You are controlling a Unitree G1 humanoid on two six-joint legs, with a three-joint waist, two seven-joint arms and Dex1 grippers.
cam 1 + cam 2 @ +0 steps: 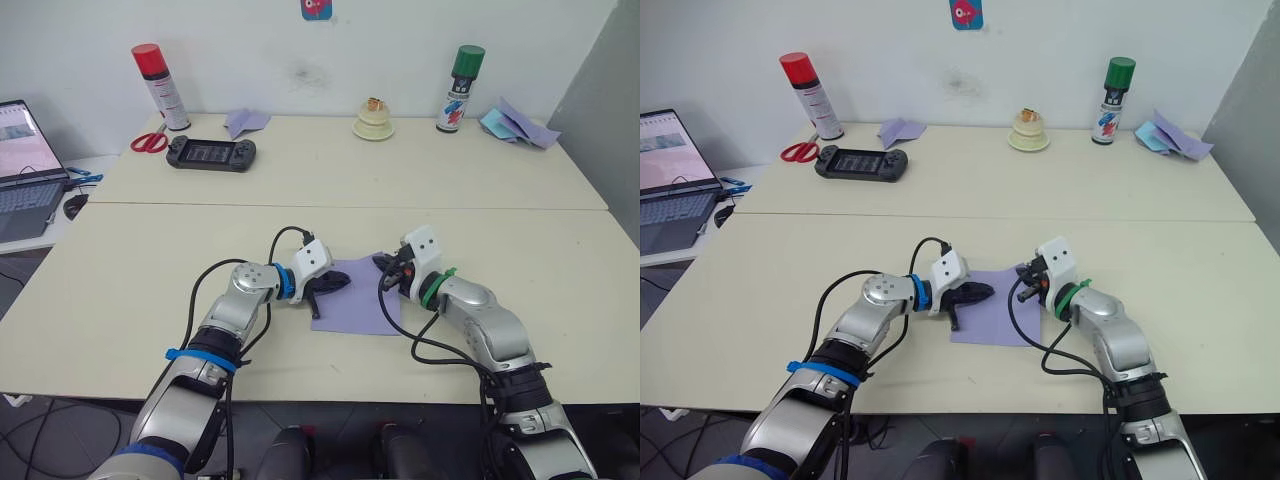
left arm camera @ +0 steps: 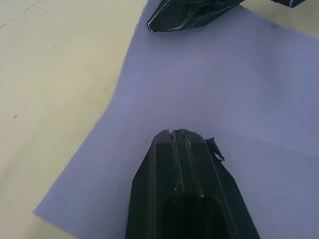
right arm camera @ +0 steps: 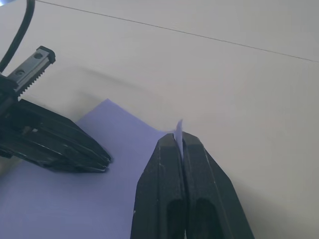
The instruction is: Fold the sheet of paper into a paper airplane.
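On the near table's front half lies the sheet of paper (image 1: 362,298), flat and lavender, its far right corner pinched by the right gripper (image 3: 179,141), the left gripper (image 2: 180,135) closed empty on its left edge, the black game console (image 1: 211,153) well beyond.

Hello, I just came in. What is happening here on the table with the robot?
The robot is working on the sheet of paper, which lies flat on the near table. The right gripper is shut on the paper's far corner, a sliver showing between its fingers. The left gripper, fingers closed, rests on the sheet near its left edge. No airplane folds show yet.
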